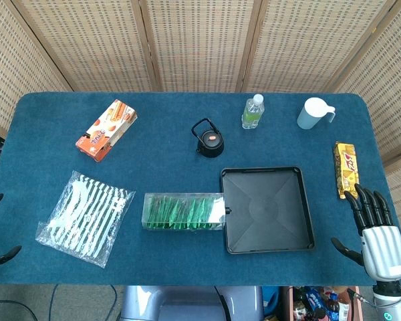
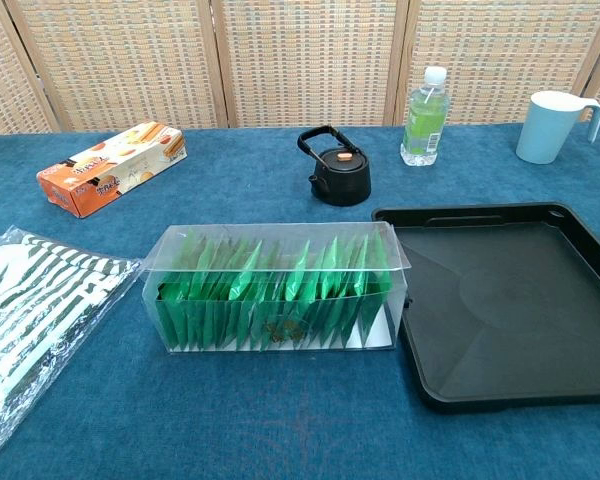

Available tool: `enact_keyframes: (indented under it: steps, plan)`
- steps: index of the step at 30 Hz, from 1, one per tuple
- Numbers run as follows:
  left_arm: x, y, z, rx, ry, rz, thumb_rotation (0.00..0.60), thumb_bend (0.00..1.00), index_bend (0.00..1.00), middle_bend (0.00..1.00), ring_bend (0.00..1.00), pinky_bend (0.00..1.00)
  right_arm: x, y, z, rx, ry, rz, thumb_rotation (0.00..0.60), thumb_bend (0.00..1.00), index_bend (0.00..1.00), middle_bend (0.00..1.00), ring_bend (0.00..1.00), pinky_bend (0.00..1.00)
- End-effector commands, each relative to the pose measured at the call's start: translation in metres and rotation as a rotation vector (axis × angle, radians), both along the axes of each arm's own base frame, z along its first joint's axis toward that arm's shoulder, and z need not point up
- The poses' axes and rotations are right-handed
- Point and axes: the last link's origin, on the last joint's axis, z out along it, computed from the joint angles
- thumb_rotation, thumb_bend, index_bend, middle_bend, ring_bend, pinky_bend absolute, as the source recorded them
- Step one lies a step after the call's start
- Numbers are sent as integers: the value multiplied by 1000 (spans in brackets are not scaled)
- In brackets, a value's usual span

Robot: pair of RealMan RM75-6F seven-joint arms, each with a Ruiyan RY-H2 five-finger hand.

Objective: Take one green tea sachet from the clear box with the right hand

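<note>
While the right hand [image 1: 377,231] hangs empty with fingers spread at the table's right edge, the box [image 1: 184,211] of sachets [image 2: 270,290] lies well to its left beyond the tray [image 1: 304,221], long axis crosswise.

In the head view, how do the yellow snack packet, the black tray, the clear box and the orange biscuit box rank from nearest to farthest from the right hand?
From the right hand:
1. Yellow snack packet, just behind it.
2. Black tray, centre-right.
3. Clear box, centre.
4. Orange biscuit box, far left corner.
</note>
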Motion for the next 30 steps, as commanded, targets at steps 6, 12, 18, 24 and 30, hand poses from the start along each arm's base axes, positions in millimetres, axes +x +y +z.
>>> enact_keyframes:
  steps: [6,12,18,24,30]
  plan:
    - [1,-1,0,2,3,-2,600,71,0,0,0,0,0,0,-2,16,3,1,600,0,0,0,0,0]
    - [0,2,0,13,8,-1,600,71,0,0,0,0,20,-16,-18,160,-70,83,600,0,0,0,0,0]
    - [-2,9,-4,8,20,19,600,72,0,0,0,0,67,-55,-35,371,-86,223,600,0,0,0,0,0]
    - [-5,15,-7,9,30,46,600,71,0,0,0,0,134,-102,-73,627,-144,326,600,42,32,0,0,0]
    - [-9,21,-6,11,31,68,600,71,0,0,0,0,178,-126,-112,763,-146,335,600,95,85,0,0,0]
